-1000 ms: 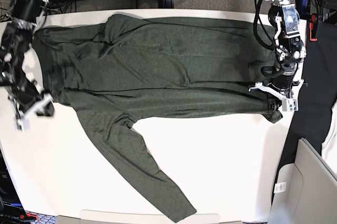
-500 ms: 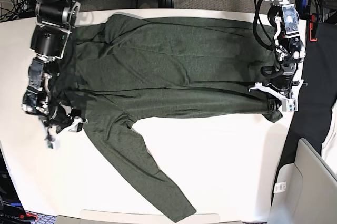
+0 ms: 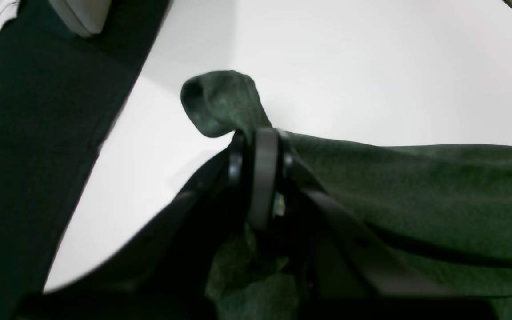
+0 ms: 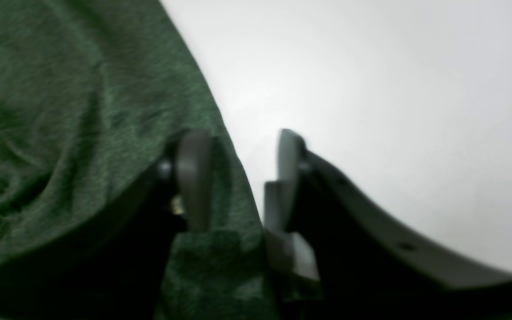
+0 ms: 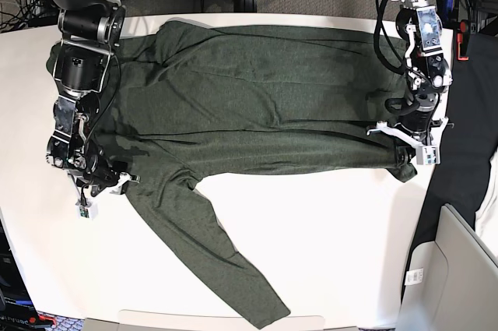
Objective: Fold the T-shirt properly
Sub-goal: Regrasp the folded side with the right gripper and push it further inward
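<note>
At the shirt's hem corner, on my base view's right side, I see the left pincer (image 3: 256,146) clamped tight on the T-shirt (image 5: 249,105), its dark jaws pressed together with a fold of green knit squeezed between them. A small rolled tip of cloth pokes out past the jaws and hangs above the white counter (image 3: 371,66). Beyond that corner, off the counter's edge, hangs a black cloth (image 3: 29,133).

At the opposite end of the shirt, the right pincer (image 4: 238,178) stands with its jaws apart and straddles the shirt's edge: one finger (image 4: 194,178) lies over the green fabric, the other over bare counter, with the fabric edge running down between them. The jaws have not met on the cloth. In the base view this pincer (image 5: 97,187) sits low beside the shirt's shoulder area, where the sleeve branches off.

The shirt itself lies spread flat across the upper half of the counter, its body stretched between the two arms. One long sleeve (image 5: 226,261) runs diagonally away from the body toward the counter's near edge, its cuff close to that edge.
</note>
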You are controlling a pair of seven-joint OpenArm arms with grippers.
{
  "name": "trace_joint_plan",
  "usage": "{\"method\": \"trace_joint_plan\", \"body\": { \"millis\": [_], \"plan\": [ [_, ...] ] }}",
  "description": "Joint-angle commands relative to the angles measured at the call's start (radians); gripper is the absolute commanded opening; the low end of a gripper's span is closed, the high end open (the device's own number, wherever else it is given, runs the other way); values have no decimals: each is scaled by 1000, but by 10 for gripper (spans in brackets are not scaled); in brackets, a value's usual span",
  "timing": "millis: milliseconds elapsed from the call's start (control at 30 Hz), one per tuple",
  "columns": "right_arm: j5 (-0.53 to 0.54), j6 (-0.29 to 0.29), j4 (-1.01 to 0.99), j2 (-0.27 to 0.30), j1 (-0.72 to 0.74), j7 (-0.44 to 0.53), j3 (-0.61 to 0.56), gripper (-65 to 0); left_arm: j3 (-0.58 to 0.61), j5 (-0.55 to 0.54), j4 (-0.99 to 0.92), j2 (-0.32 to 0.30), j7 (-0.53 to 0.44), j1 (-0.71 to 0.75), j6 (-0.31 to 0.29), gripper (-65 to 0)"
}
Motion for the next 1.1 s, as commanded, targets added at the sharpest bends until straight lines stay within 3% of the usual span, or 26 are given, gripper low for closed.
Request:
{"method": "trace_joint_plan", "body": {
  "millis": [0,67,200,300,533,700,900,1067],
  "plan": [
    [2,8,0,-5,8,-44,-1,-501,-3,-4,19,-13,-26,-17,2,-649],
    [3,32,3,-7,2,-71,0,-560,-2,-4,19,-13,-26,-17,2,-649],
    [21,166,6,-7,1,-114,0,-621,-2,-4,19,-13,-26,-17,2,-649],
    [23,227,11,-1,-1,-131,0,-648,-5,-4,19,-13,-26,-17,2,-649],
    [28,233,235,4,-82,-162,6,-644,-8,-4,25,-13,-26,-17,2,-649],
    [48,236,411,10,-150,-248,6,-644,-10,-4,26,-13,-32,-17,2,-649],
    [275,236,525,97,-248,-289,17,-644,-10,-1,66,-14,-32,1,2,-649],
    [422,236,557,125,-323,-355,152,-644,-11,1,115,-16,-29,35,2,-649]
  ]
}}
